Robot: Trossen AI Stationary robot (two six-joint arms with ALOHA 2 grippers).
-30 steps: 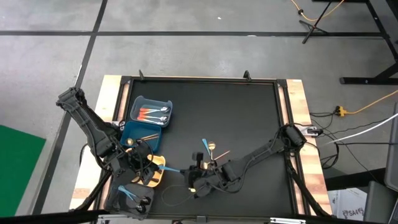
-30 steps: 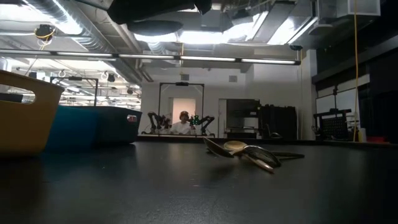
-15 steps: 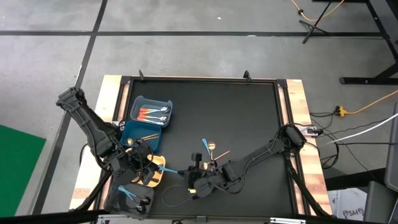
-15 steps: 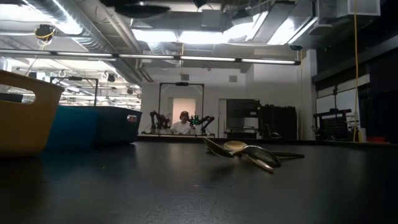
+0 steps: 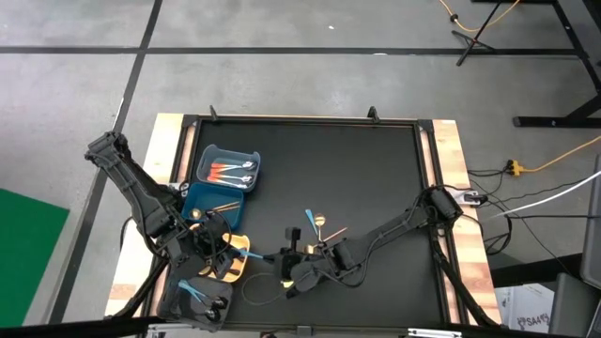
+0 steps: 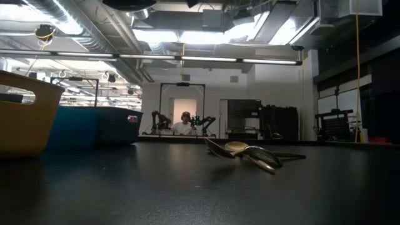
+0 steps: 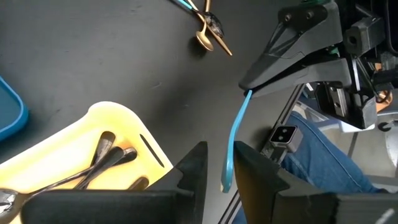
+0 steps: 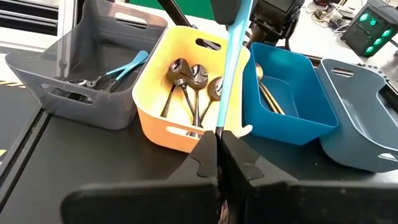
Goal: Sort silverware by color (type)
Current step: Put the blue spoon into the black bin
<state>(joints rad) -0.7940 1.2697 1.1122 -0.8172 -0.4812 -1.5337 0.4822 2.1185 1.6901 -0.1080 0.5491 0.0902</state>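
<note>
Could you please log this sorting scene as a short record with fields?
right claw: shut on light blue utensil, in front of the bins
left claw: over yellow bin, fingers apart, empty
yellow bin: dark spoons
grey bin: light blue piece among other pieces
table: gold spoon and other pieces left unsorted

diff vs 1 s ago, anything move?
The right pincer, shut on the light-blue utensil, edged slightly toward the yellow bin. No grab or release. The left pincer, the yellow bin and the gold spoons stayed put.
</note>
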